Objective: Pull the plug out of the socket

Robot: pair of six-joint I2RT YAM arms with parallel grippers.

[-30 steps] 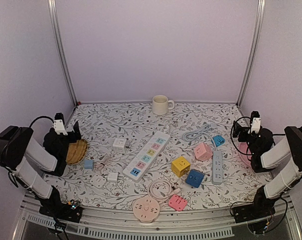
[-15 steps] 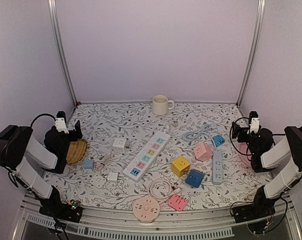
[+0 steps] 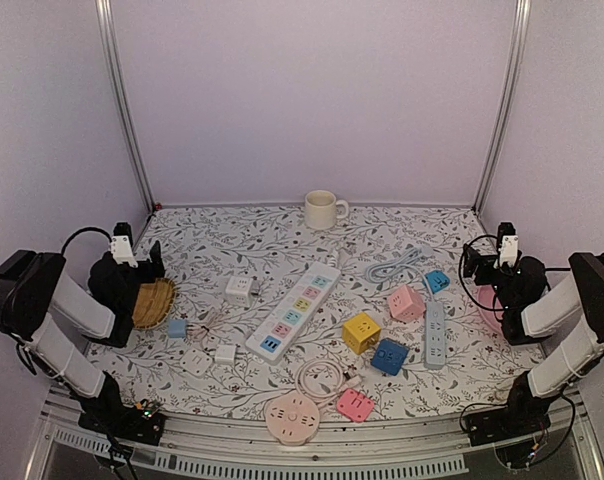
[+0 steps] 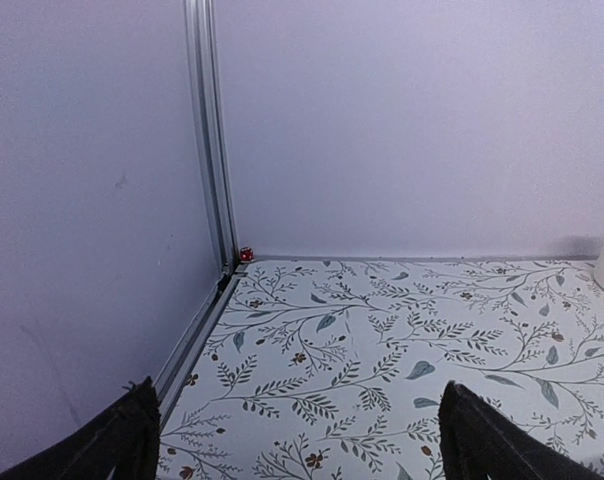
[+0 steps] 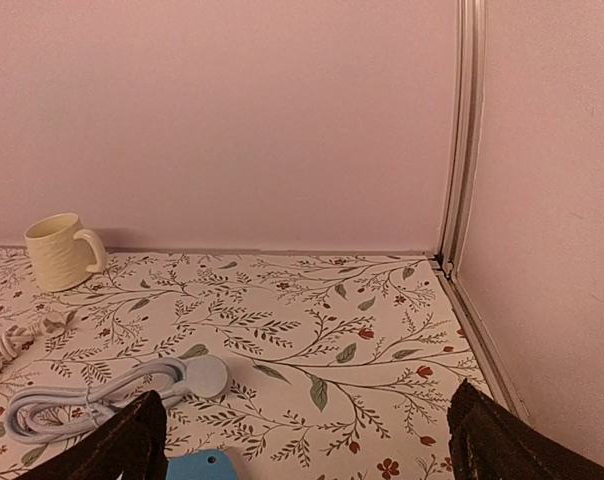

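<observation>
A long white power strip [image 3: 292,312] with coloured sockets lies mid-table. Around it are a white cube socket [image 3: 240,290], a yellow cube socket [image 3: 361,332], a blue one [image 3: 390,356] and a pink one [image 3: 405,301]. A small blue plug [image 3: 177,327] with a cord lies at the left. I cannot tell which plug sits in a socket. My left gripper [image 3: 147,260] is open and empty at the far left; its wrist view [image 4: 302,445] shows bare table, the walls and the edge of the cream mug. My right gripper [image 3: 474,262] is open and empty at the far right, also shown in its wrist view [image 5: 307,445].
A cream mug [image 3: 323,210] stands at the back. A wicker basket [image 3: 152,303] sits by the left arm. A grey strip [image 3: 435,335], a round pink socket [image 3: 294,417], a coiled white cable [image 3: 322,378] and a blue cable bundle [image 5: 112,395] lie about.
Both wrists shifted very slightly; the left one edged back and a little to the right. Nothing on the table moved.
</observation>
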